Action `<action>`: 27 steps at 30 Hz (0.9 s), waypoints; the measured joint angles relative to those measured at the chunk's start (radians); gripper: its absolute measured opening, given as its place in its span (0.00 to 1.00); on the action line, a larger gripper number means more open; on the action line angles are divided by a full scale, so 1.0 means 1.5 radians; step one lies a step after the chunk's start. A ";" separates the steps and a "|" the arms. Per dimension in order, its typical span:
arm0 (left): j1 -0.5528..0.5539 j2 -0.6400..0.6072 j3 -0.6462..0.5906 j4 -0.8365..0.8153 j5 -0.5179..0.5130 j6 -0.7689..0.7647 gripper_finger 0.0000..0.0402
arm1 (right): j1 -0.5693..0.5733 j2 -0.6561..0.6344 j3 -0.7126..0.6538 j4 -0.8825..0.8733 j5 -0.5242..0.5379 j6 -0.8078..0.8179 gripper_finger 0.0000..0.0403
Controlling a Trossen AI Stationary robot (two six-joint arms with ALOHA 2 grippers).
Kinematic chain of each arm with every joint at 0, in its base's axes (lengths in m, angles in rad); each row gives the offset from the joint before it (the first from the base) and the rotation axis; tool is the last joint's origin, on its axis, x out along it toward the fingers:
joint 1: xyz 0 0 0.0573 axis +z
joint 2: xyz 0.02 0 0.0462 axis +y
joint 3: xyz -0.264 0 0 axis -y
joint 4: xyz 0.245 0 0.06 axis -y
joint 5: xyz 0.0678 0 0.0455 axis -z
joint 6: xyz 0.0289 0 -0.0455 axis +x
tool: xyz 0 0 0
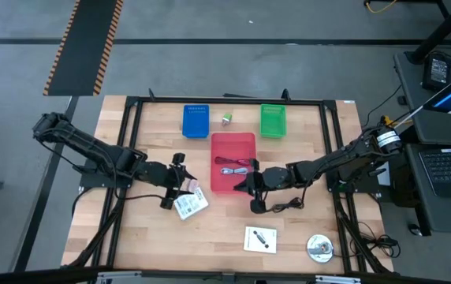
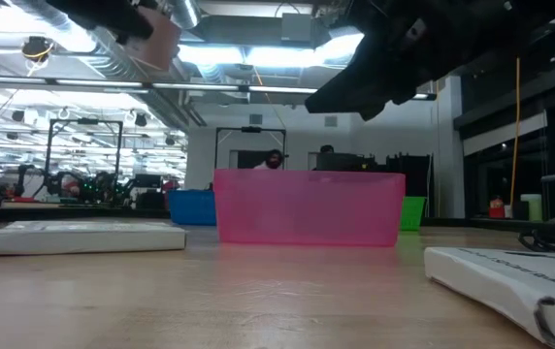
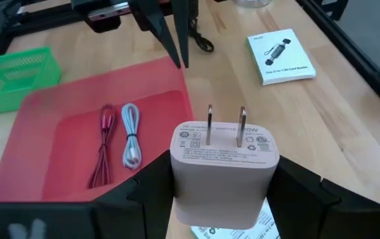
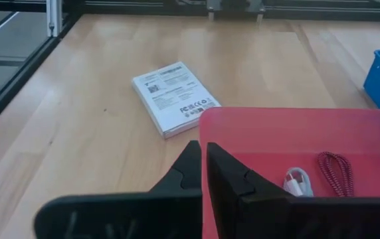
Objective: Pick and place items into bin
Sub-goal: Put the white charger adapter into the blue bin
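Gripping a pale pink block (image 3: 224,166) — a wall charger with two metal prongs pointing up in the left wrist view — the left gripper (image 1: 183,183) hangs just left of the red bin (image 1: 233,142) at the centre of the high view. Its fingers are clenched on the block's two sides, and the block is held clear of the table (image 1: 154,244), above the white-green packet (image 1: 191,204) that lies flat on the wood just below it in the frame. A narrow strip of bare wood separates the gripper from the bin's left wall.

The right gripper (image 1: 251,181) sits at the bin's lower right corner; in the right wrist view its two dark fingers (image 4: 189,174) are pressed together with nothing between them, right at the bin's near rim. A black coiled cable (image 1: 282,205) lies on the table just below that arm.

Inside the bin, a reddish coiled cable (image 3: 104,143) and a pale blue-white one (image 3: 131,134) lie side by side, leaving most of the floor free. The bin's walls are low and translucent in the low view.

Toward the bottom of the high view, the white card with black part (image 1: 260,238) and the silver disc (image 1: 319,248) rest well apart from both arms, with open wood around them. A blue tray (image 1: 195,121) and a green tray (image 1: 272,121) stand above the bin, near the table's far edge.
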 joint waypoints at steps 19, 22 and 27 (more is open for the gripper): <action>0.123 -0.017 -0.158 0.215 0.017 0.022 0.48 | 0.004 0.000 0.000 -0.001 0.000 -0.002 0.02; 0.171 -0.026 -0.164 0.225 0.015 0.036 0.48 | 0.004 0.000 0.000 -0.003 0.000 -0.006 0.02; 0.261 -0.028 -0.165 0.227 -0.021 0.052 0.48 | -0.003 0.000 0.000 -0.003 0.000 -0.033 0.02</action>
